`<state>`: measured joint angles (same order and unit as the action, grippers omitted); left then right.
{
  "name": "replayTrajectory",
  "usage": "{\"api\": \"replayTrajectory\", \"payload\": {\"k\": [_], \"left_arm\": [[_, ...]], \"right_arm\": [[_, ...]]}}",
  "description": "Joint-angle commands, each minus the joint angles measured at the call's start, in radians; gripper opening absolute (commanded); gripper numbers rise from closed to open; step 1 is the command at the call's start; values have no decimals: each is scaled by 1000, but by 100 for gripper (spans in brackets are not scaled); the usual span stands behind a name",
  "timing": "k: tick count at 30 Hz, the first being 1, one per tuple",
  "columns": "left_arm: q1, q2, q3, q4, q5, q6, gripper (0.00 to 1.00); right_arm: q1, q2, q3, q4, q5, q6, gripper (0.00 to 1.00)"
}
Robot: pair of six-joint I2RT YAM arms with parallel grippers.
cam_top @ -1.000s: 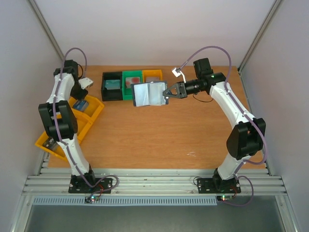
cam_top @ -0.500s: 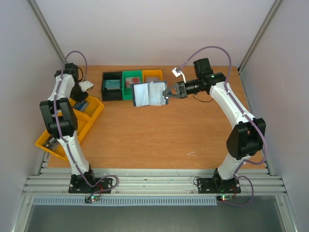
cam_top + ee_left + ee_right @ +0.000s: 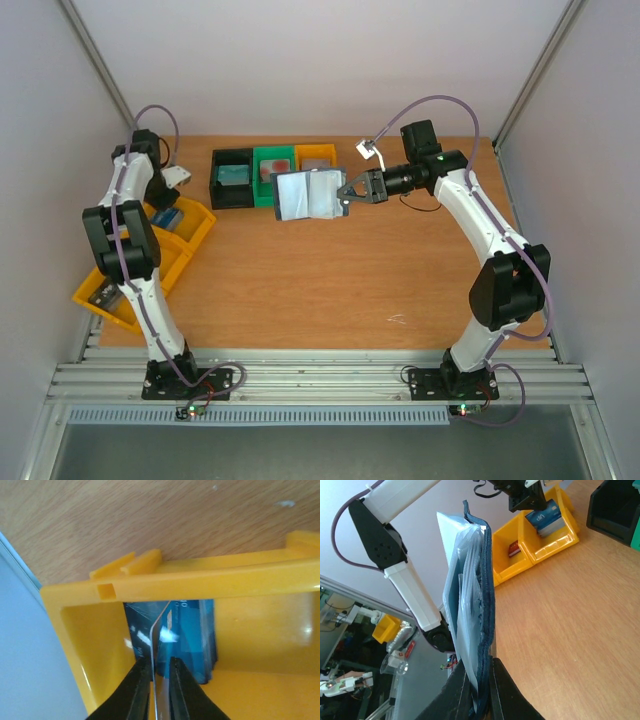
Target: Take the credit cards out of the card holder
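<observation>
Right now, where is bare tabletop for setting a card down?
Bare: middle and near part of the table, between the yellow bins and the right arm. Crowded: the far edge, with black, green and orange bins and the card holder.

Left hand (image 3: 158,666) barely parted; right hand (image 3: 479,666) clamped.

The left arm (image 3: 130,250) and right arm (image 3: 490,225) are white shells broken by black joint housings, each trailed by a lilac-grey cable (image 3: 450,100). Black base plates (image 3: 190,380) are bolted just off the tabletop's (image 3: 330,280) near edge. The left hand (image 3: 159,661) and right hand (image 3: 482,667) end in dark tapering fingers (image 3: 137,690).
</observation>
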<state>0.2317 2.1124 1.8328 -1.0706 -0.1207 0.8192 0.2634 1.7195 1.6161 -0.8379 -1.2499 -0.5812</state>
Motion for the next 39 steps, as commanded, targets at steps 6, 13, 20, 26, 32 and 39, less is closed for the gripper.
{"api": "replayTrajectory", "payload": {"k": [6, 13, 20, 26, 32, 39], "left_arm": [[14, 38, 8, 164, -91, 59, 28], [15, 12, 7, 197, -73, 72, 39], [14, -83, -26, 198, 119, 48, 40], [-8, -164, -138, 69, 275, 151, 30], [-22, -66, -168, 80, 128, 164, 12], [-42, -9, -184, 136, 83, 158, 13]], "right_arm": [[-6, -26, -4, 32, -40, 28, 2], [-6, -31, -8, 36, -49, 34, 2], [-6, -51, -13, 45, -42, 39, 2], [-6, -77, -39, 59, -38, 46, 2], [-5, -104, -52, 39, -25, 41, 1], [-6, -120, -68, 39, 1, 52, 1]]}}
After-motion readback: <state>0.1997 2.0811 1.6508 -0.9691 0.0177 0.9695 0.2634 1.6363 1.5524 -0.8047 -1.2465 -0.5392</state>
